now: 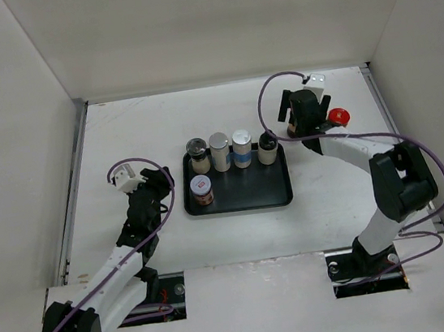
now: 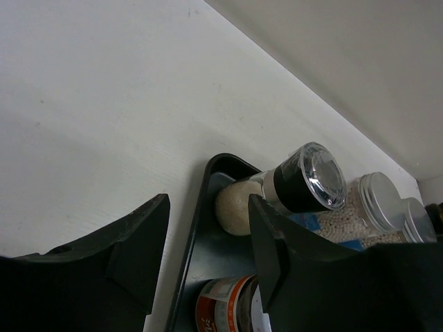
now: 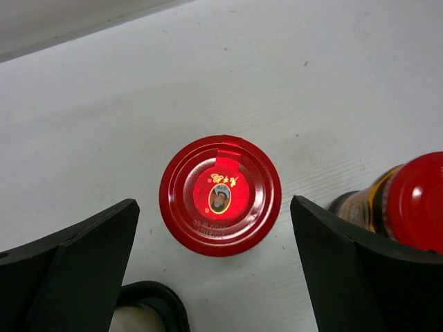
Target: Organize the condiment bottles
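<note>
Currently right tool (image 3: pixel 212 202) wide open over red-capped bottle (image 3: pixel 220 196); no contact

My top view: high, near side, facing down, distant. Left wrist: low, close, shares tray (image 1: pixel 249 188) corner. Right wrist: close above red-capped bottle (image 3: pixel 220 195).

L pincer (image 2: pixel 206 259) open, arm bent; R pincer (image 3: pixel 214 266) open, facing down.

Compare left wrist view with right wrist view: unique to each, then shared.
Left wrist only: a black-collared clear-topped grinder, silver-capped jars and a red-labelled jar. Right wrist only: one red-capped bottle under the open right gripper, a brown red-capped bottle beside it. Both: the white table, the black rectangular tray; the left gripper is open too.
</note>
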Action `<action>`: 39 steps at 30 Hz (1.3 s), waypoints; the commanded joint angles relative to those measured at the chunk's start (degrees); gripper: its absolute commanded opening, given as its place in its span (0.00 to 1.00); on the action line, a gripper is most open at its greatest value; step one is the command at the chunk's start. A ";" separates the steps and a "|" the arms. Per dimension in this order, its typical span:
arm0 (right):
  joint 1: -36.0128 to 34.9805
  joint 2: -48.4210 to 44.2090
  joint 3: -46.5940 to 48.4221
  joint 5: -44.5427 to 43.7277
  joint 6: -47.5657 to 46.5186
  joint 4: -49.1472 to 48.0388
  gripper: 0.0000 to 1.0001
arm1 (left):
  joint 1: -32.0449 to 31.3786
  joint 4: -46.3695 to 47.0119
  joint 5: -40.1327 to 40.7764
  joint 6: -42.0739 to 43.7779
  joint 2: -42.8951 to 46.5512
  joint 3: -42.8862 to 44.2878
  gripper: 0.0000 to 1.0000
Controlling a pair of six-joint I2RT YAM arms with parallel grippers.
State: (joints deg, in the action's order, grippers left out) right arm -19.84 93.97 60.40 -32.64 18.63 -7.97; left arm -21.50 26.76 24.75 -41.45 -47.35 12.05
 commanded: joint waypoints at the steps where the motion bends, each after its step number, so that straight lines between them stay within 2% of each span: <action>1: 0.98 2.43 3.58 3.55 -0.71 -1.44 0.97 | -0.08 2.77 -0.32 -0.38 -0.02 -0.19 0.47; 4: 1.86 5.25 4.37 4.34 -0.09 -3.01 0.92 | 0.01 2.86 -0.67 -0.38 -0.98 -0.01 0.47; 8: 2.48 6.31 4.55 3.99 0.35 -3.72 0.79 | -0.08 2.86 -0.23 -0.30 -0.72 -0.01 0.47; 10: 2.57 6.14 4.64 3.64 0.53 -3.72 0.63 | 0.18 2.86 -0.49 -0.30 -0.72 -0.10 0.47; 13: 2.22 3.07 3.50 2.68 0.70 -4.16 0.52 | 0.01 2.86 -0.23 -0.30 -0.46 -0.10 0.47; 16: 1.26 -3.78 0.78 -1.01 -1.05 -7.14 0.51 | 0.27 2.86 -0.49 -0.30 -1.07 -0.10 0.47; 22: -5.77 -18.28 -3.97 -7.43 -6.76 -8.64 0.50 | 0.27 3.12 -0.67 -0.30 -0.20 -0.36 0.47; 28: -18.33 -29.27 -6.78 -8.14 -10.54 -7.50 0.49 | 0.10 3.29 -0.32 -0.30 0.51 -0.54 0.47; 33: -29.67 -30.70 -7.58 -7.44 -10.90 -7.24 0.48 | 0.18 3.29 0.03 -0.30 1.03 -0.63 0.48; 39: -36.54 -22.27 -8.02 -5.07 -7.39 -11.53 0.49 | 0.36 3.38 0.12 -0.30 1.03 -0.72 0.49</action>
State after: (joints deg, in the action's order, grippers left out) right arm -55.20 69.47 51.92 -38.13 9.41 -9.87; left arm -21.41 27.16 24.80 -41.43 -47.31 11.99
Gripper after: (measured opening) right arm 0.755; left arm 0.484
